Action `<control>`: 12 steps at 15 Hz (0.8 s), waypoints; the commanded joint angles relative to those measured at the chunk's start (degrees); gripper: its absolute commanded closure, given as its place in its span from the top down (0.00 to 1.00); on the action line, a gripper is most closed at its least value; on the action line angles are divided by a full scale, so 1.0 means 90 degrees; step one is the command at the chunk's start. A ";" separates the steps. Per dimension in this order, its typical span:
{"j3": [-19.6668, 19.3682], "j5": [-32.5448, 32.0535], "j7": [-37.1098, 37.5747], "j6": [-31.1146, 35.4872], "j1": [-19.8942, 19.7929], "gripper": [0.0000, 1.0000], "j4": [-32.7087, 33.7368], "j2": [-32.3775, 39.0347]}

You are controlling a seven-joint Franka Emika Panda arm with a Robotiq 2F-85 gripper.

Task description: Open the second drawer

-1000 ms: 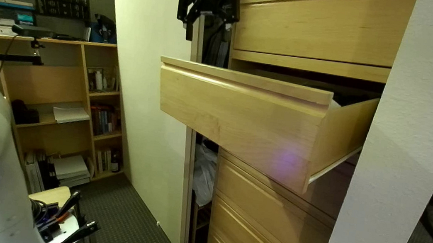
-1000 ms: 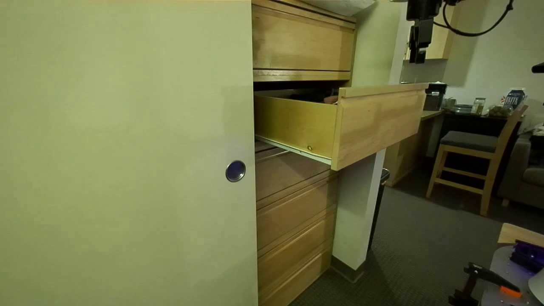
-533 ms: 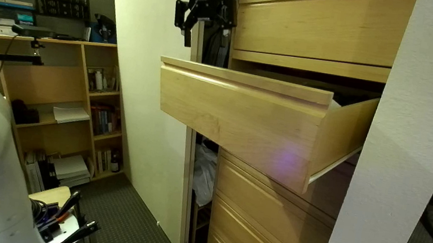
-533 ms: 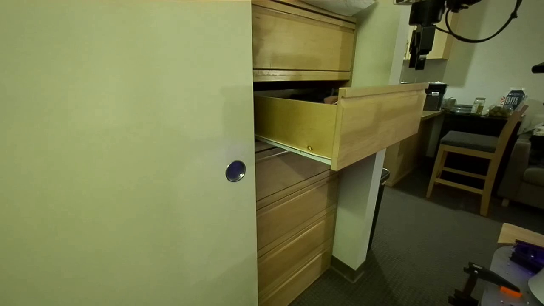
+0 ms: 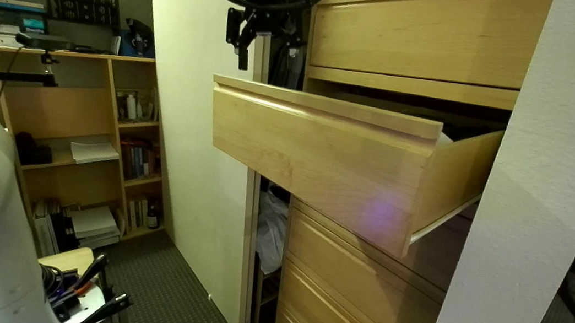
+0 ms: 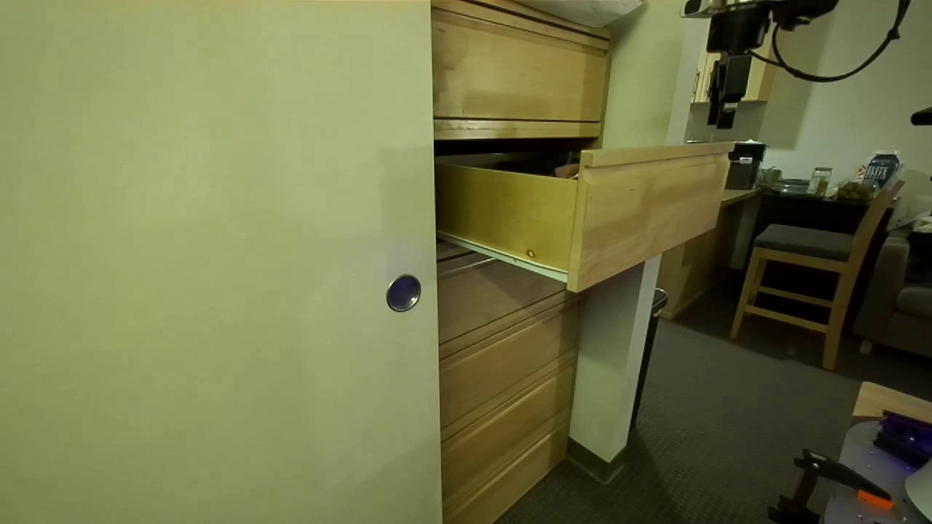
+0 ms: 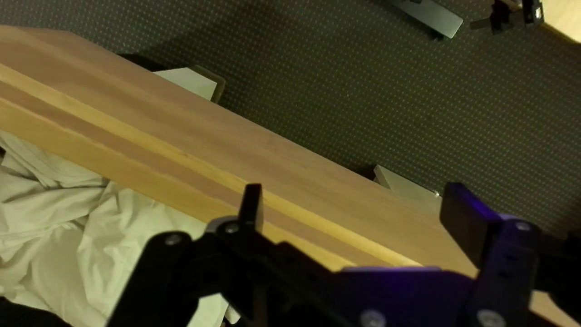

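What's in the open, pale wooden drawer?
Rumpled cream cloth lies in the pale wooden drawer. The black two-fingered gripper covers part of the wrist view, anything under the cloth is hidden, and farther back is too dark to tell.

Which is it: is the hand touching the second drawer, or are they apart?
Apart. Both exterior views plainly show a gap between the hand, hanging above, and the top edge of the second drawer.

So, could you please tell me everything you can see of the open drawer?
The open drawer looks like pale blond wood, its handle-less front grooved below the top edge. It is pulled well out on pale runners, beneath a closed drawer. White cloth lies inside. The open hand hangs above its front, not touching.
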 commanded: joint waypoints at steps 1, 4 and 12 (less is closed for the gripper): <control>0.0009 0.0121 0.0498 0.0067 -0.0031 1.00 -0.0262 -0.0214; 0.0042 0.0142 0.0941 -0.0001 -0.0065 1.00 -0.0298 -0.0260; 0.0070 0.0034 0.1519 -0.0054 -0.0065 1.00 -0.0120 -0.0105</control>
